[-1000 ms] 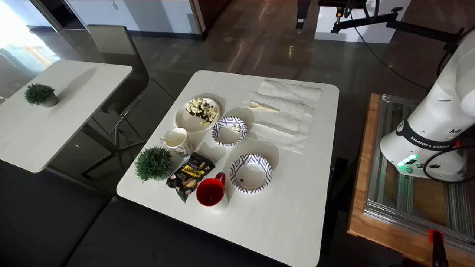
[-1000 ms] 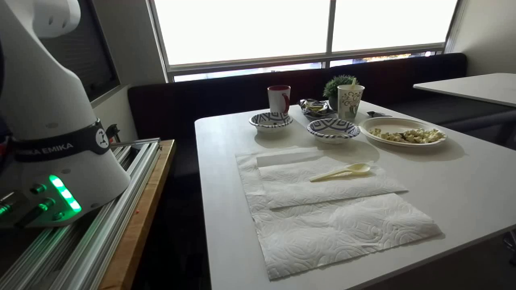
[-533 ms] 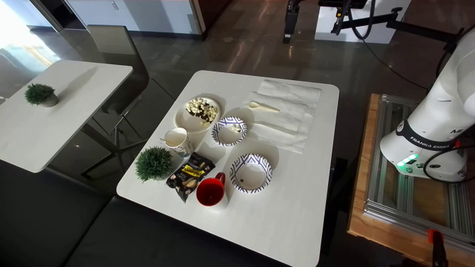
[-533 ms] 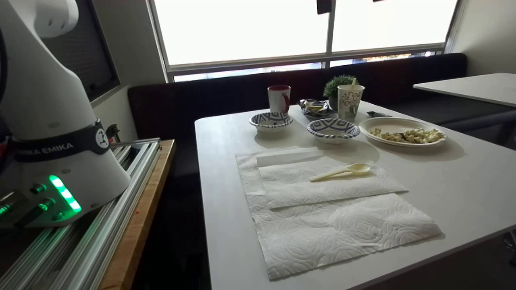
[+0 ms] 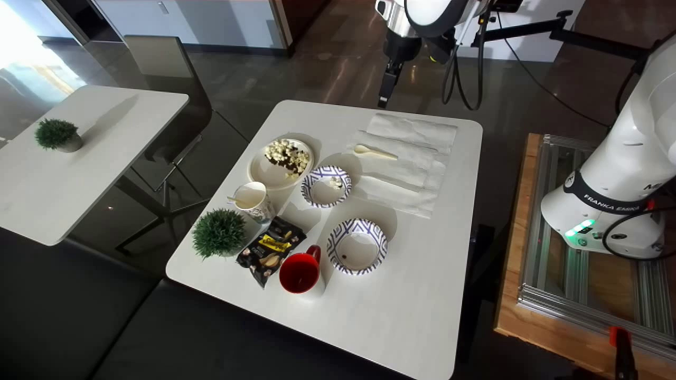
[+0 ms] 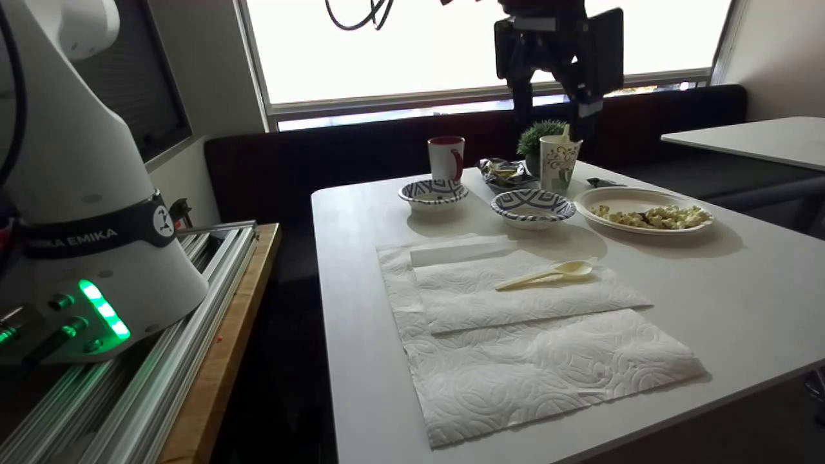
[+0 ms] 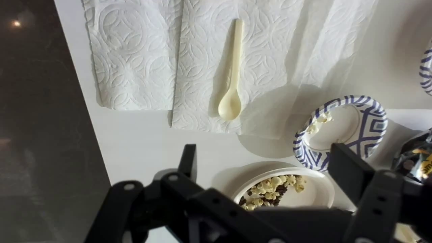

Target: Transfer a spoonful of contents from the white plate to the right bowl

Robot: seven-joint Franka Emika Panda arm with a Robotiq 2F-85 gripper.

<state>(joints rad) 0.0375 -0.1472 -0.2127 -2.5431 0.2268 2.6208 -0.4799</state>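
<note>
Spoon (image 7: 235, 72) lies on the paper towels (image 6: 528, 380), and the whole move turns on how it points: in the wrist view its scoop end is toward the hand (image 7: 263, 147), its handle running away. The hand hangs above the surface (image 5: 412, 295), apart from the spoon, its fingers (image 7: 189, 160) spread wide with nothing held between them. Their closing line crosses the spoon's long axis nearly square, which should suit a pinch on the handle, but the spoon sits a little off the midline, so reaching past the scoop would probably need a small sideways correction too. Beyond the spoon's scoop end, well apart from it, is the white plate (image 5: 266, 173) with the contents (image 5: 288, 156), a heap of cream and brown. Nearer the spoon, off that same end to one side, stands a striped bowl (image 5: 323, 190) with some popcorn (image 5: 336, 182); a farther bowl (image 5: 362, 249), well apart from the spoon, holds a dark speck (image 5: 344, 257). Which of them is the task's right one I cannot tell.
</note>
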